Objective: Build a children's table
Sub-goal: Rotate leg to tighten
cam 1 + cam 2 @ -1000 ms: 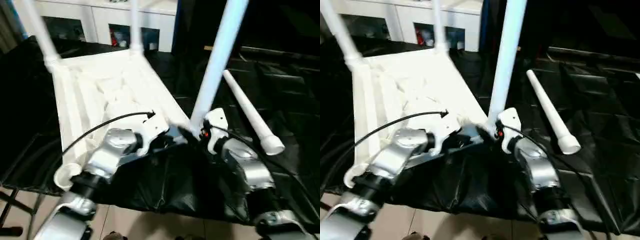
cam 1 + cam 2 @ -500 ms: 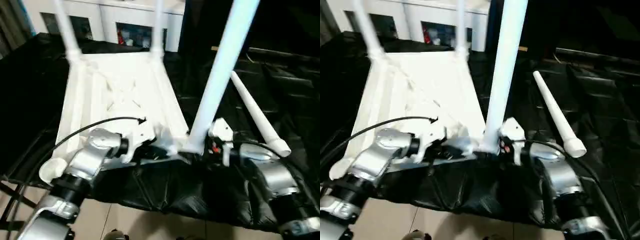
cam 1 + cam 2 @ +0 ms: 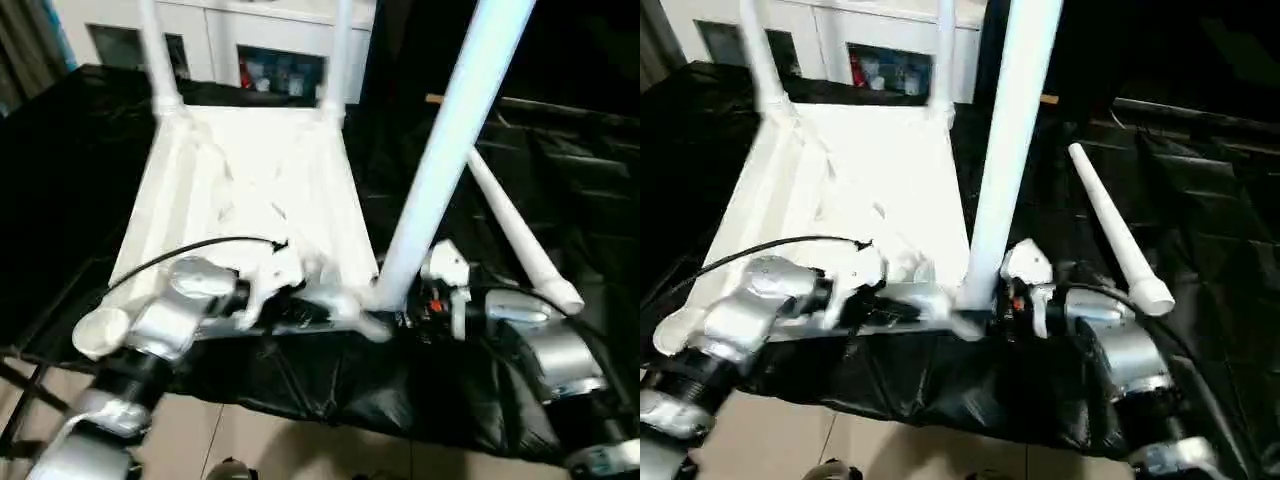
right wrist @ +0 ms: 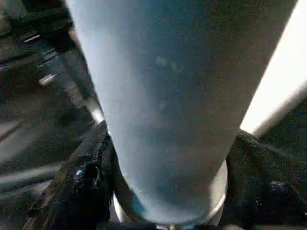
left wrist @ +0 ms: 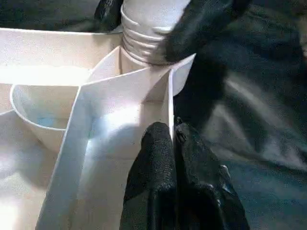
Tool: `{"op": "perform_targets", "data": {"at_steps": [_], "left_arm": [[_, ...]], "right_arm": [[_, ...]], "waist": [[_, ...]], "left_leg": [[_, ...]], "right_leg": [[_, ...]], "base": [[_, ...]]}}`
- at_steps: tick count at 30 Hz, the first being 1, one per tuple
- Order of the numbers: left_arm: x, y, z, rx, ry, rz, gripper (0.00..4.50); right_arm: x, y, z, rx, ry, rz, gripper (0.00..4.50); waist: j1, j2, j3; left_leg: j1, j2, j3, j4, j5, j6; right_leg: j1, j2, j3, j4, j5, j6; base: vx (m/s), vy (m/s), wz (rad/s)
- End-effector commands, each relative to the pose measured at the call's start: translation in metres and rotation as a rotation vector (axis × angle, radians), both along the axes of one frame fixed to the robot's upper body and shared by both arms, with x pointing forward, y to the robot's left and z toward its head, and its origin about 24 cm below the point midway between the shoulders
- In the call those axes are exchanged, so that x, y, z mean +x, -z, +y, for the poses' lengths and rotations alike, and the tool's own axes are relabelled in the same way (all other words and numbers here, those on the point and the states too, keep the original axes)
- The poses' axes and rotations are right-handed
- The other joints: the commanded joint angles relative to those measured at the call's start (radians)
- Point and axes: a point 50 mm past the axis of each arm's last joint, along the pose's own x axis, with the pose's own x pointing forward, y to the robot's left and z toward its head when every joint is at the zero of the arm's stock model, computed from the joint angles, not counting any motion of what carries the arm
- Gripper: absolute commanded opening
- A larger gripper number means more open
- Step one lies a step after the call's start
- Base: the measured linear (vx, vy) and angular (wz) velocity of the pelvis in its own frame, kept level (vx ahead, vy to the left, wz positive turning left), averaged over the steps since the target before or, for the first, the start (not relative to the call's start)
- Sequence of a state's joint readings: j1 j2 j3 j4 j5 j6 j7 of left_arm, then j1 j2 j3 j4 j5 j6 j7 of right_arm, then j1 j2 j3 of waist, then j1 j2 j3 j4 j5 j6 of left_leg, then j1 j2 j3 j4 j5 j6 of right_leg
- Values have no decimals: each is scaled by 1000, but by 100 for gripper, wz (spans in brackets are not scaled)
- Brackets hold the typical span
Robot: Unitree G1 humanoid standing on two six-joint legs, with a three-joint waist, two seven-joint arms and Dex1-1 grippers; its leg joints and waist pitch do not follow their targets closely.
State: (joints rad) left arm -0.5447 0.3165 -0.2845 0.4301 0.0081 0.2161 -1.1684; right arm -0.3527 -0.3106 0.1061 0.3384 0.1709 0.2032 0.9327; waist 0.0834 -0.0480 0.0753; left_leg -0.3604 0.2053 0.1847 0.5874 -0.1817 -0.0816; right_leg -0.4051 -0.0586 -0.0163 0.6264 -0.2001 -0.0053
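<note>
Children's table top (image 3: 250, 190) lies upside down on the black cloth (image 3: 80, 180). It looks light, stiff and smooth, so it can slide. The left gripper (image 5: 172, 143) is clenched on a thin rib; the right gripper (image 4: 168, 191) grasps the near leg (image 3: 440, 160) at its ridged collar, the best hold.

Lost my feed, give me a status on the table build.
Left hand shut on white ribbed tabletop wall. Right hand around upright white leg in near corner socket. Fourth white tube leg loose on black cover.
</note>
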Motion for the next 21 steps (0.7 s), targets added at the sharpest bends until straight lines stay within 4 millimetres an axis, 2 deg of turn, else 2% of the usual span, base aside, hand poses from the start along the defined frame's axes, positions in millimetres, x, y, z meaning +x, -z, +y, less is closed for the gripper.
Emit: {"op": "perform_targets", "data": {"at_steps": [1,2,3,4,5,6,7,9,12,13,18,21], "left_arm": [[11,-10,-37,-92,-112,-59,0],[12,-10,-39,-97,-126,-61,0],[12,-10,-39,-97,-126,-61,0],[16,-10,-51,-98,-181,-78,0],[16,-10,-51,-98,-181,-78,0],[18,-10,-60,-95,-214,-91,0],[17,-10,-68,-104,-235,-94,0],[16,-11,-72,-112,-237,-95,0],[13,-11,-80,-120,-212,-101,0],[12,-11,-80,-120,-211,-101,0],[8,-10,-67,-102,-132,-119,0],[8,-9,-56,-93,-116,-122,0]], "right_arm": [[7,13,35,14,120,29,270],[9,14,37,15,147,31,270],[9,14,37,15,147,31,269],[16,17,46,24,251,41,269],[16,17,46,24,251,41,269],[21,19,53,25,323,43,269],[25,18,60,24,381,42,269],[27,18,63,27,410,42,269],[30,13,71,31,431,7,269],[31,12,72,24,441,-11,304],[29,4,65,91,338,-39,342],[28,2,57,81,291,-70,367]], "waist": [[-4,-4,-57],[-10,-2,-55],[-11,-3,-56],[-11,-2,-59],[-15,-1,-57],[-16,-2,-58],[-19,6,-61],[-21,3,-64],[-21,6,-68],[-20,7,-69],[-21,8,-69],[-22,8,-72]], "left_leg": [[4,20,-8,-74,-209,6],[9,19,-8,-76,-237,-12],[10,18,-12,-76,-247,-19],[10,18,-12,-75,-242,-17],[13,19,-9,-75,-242,-14],[10,18,-11,-76,-241,-13],[10,18,-10,-75,-227,-15],[9,15,-10,-73,-215,-12],[6,14,-7,-70,-180,9],[5,14,-6,-70,-163,17],[4,14,-6,-71,-168,32],[3,17,-6,-69,-152,44]], "right_leg": [[43,-68,32,-87,-249,-193],[37,-69,33,-93,-310,-181],[40,-72,31,-94,-339,-175],[42,-71,33,-96,-342,-162],[34,-68,36,-97,-319,-165],[39,-68,34,-95,-316,-166],[36,-67,35,-94,-283,-171],[41,-64,33,-91,-254,-176],[45,-62,34,-85,-165,-183],[47,-61,34,-83,-131,-188],[50,-62,33,-84,-125,-197],[54,-63,32,-79,-83,-212]], "base": [[0,0,0],[0,0,0],[0,0,0],[0,0,0],[0,0,0],[0,0,0],[0,0,0],[0,0,0],[0,0,0],[0,0,0],[0,0,0],[0,0,0]]}}
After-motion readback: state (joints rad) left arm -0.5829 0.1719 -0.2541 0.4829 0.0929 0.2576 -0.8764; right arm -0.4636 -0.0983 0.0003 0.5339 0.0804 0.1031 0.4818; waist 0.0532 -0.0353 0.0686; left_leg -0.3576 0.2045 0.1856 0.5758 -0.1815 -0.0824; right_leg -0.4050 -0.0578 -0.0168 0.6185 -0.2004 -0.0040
